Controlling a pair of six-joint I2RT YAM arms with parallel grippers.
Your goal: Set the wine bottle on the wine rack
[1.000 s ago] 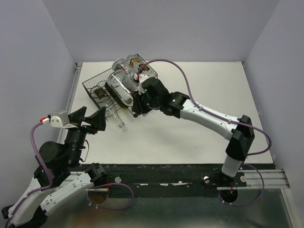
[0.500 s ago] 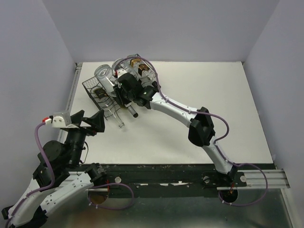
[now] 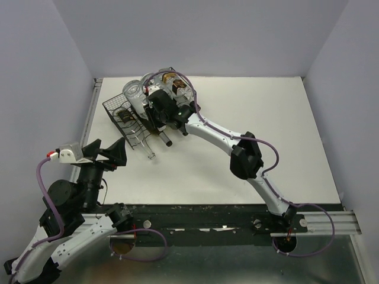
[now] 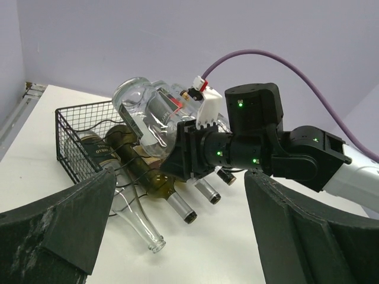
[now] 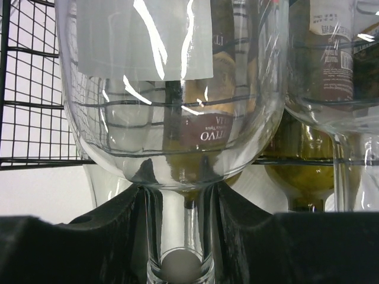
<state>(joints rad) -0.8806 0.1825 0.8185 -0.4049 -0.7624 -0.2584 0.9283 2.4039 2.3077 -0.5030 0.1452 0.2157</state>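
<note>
While right fingers (image 5: pixel 115 234) pinch wine bottle (image 5: pixel 172 89) by its neck, left fingers (image 4: pixel 59 231) spread.

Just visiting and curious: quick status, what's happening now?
Left gripper open, away from the wine rack. Right gripper shut on clear bottle's neck, above rack. Dark bottles lie beneath.

Rack top: taken up by the clear wine bottle (image 3: pixel 135 94) (image 4: pixel 142 109) (image 5: pixel 172 89), its neck clamped in the right gripper (image 3: pixel 159 112) (image 5: pixel 177 228).
Rack front: bottle necks (image 3: pixel 148 151) (image 4: pixel 177 204) jut out of the wine rack (image 3: pixel 118 112) (image 4: pixel 71 136) and bar a low approach.
Rack left side: only a narrow gap to the left wall (image 3: pixel 53 89).
Table middle: the right arm (image 3: pixel 237 148) crosses diagonally from near right to the rack.
Table far right: bare table (image 3: pixel 278 106), free passage.
Near left: the left gripper (image 3: pixel 109 152) (image 4: pixel 177 236), fingers spread, is apart from the necks, with bare table between.
</note>
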